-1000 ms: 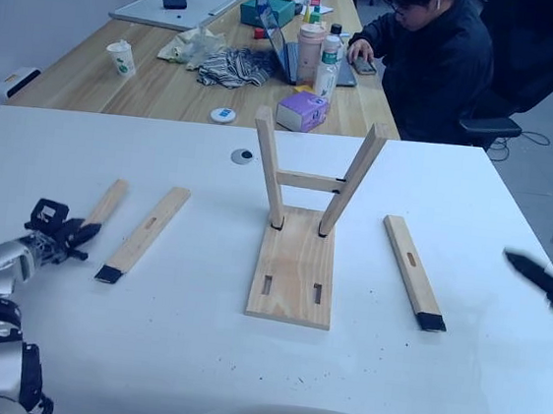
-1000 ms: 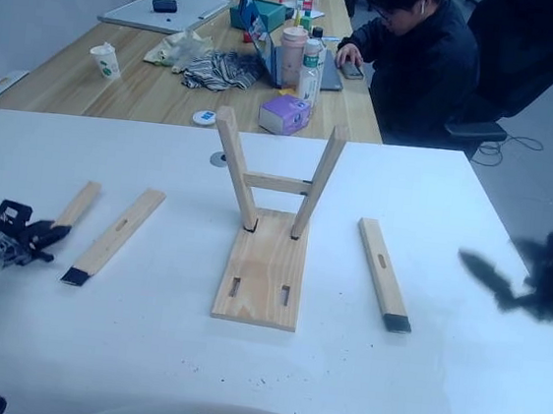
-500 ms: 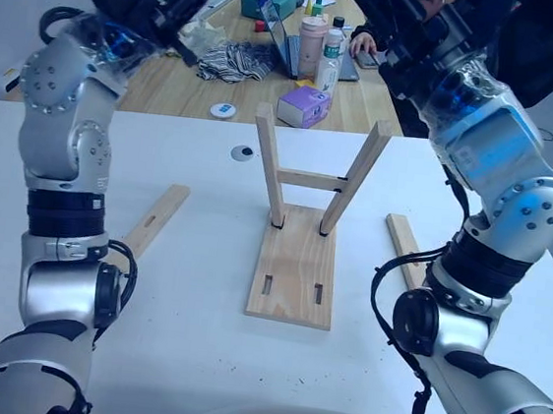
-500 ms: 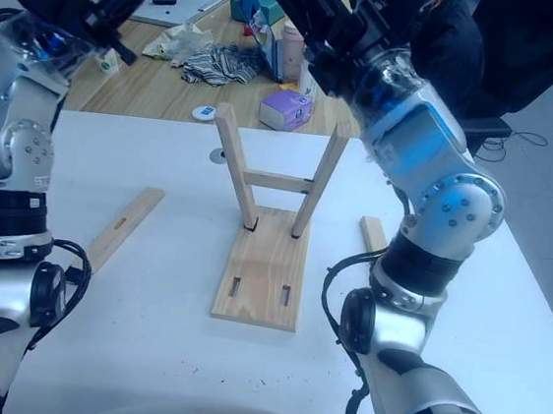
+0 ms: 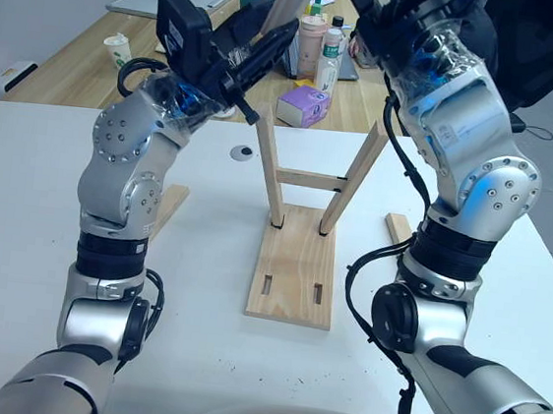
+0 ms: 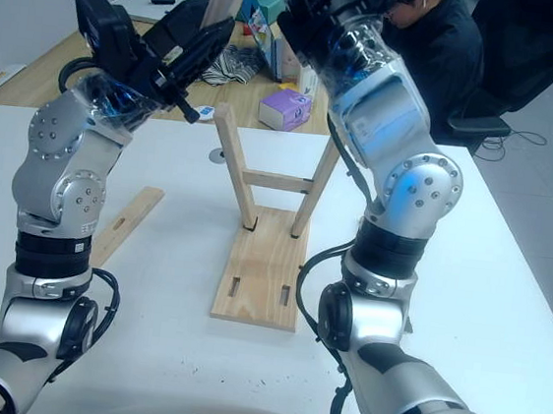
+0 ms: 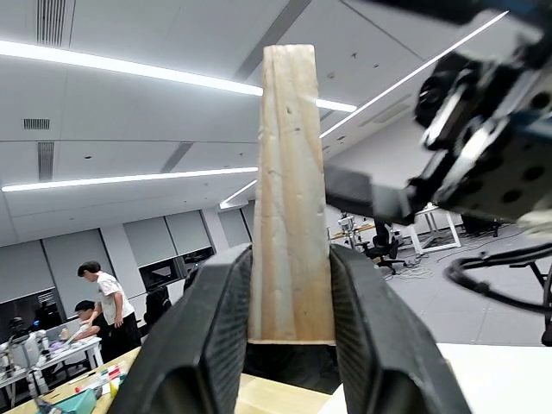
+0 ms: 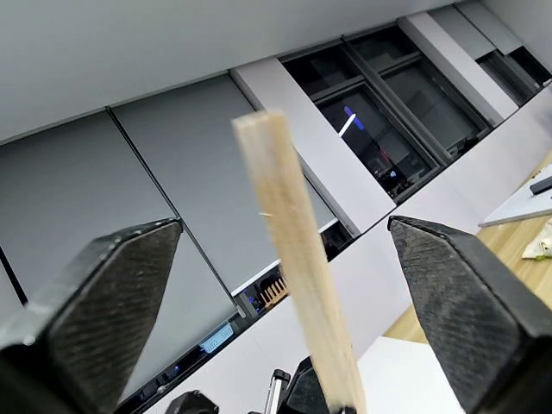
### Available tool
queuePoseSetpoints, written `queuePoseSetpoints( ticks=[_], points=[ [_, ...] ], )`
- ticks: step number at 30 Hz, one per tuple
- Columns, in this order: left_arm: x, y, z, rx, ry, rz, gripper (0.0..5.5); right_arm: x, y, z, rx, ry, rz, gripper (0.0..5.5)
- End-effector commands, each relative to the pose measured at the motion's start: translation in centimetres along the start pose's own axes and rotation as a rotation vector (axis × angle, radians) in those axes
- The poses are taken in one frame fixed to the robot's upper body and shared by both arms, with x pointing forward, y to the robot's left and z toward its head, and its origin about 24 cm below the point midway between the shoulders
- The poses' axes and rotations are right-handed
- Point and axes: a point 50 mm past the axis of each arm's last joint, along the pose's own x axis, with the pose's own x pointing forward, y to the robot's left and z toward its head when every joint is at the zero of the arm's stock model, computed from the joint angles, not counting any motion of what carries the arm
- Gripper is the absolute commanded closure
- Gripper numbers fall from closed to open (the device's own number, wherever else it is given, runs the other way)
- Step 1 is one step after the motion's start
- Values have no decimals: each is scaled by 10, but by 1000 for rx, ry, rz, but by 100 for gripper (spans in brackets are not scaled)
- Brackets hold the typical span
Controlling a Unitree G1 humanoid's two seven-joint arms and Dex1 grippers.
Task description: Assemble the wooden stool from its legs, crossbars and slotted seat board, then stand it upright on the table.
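We've lifted our 2 arms off the counter [image 5: 26, 240]: left gripper [image 7: 289, 255] pinches a crossbar [image 7: 289, 164], right gripper [image 8: 281, 231] spread around it, probably for a handover.

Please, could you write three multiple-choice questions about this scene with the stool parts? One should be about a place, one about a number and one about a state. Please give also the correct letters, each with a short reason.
1. Where do the two upright legs stand?
A) in the far slots of the seat board
B) lying flat beside the board
C) on the floor

2. How many slots of the seat board are empty?
A) none
B) two
C) four

3. What is the state of the left gripper?
A) open and empty
B) shut on a wooden piece
C) open around the seat board

Answers:
1 A: both legs rise from the board's far end, joined by a crossbar.
2 B: two dark slots near its front edge hold nothing.
3 B: the fingers press the piece from both sides.
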Motion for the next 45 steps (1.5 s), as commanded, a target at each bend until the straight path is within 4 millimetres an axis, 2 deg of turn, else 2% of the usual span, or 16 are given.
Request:
queuePoseSetpoints(
  ticks=[1,21,29,30,34,36,38,40,42,45],
  points=[
    [-1,-8,-4,-14,24,-27,424,3,2,-2,19,1,11,127],
    [-7,-7,-6,-31,51,-35,424,2,0,1,16,7,1,456],
    [-9,-3,-11,-47,90,-9,424,1,-1,0,7,22,-2,479],
    [-11,-1,-13,-45,109,3,396,0,-2,1,0,19,-7,480],
    [-18,7,-24,-28,199,36,341,-4,-7,10,-39,-4,-34,509],
    [-21,10,-30,-25,252,36,306,-8,-15,25,-172,-84,-120,509],
    [-22,11,-34,-19,278,37,280,-19,-24,47,-334,-178,-207,509],
    [-20,21,-35,8,273,125,245,-48,-36,69,-515,-243,-302,509],
    [-21,37,-32,31,233,271,243,-89,-52,81,-652,-251,-424,509],
    [-26,52,-27,35,175,420,243,-157,-81,74,-821,-107,-660,509]
  ],
)
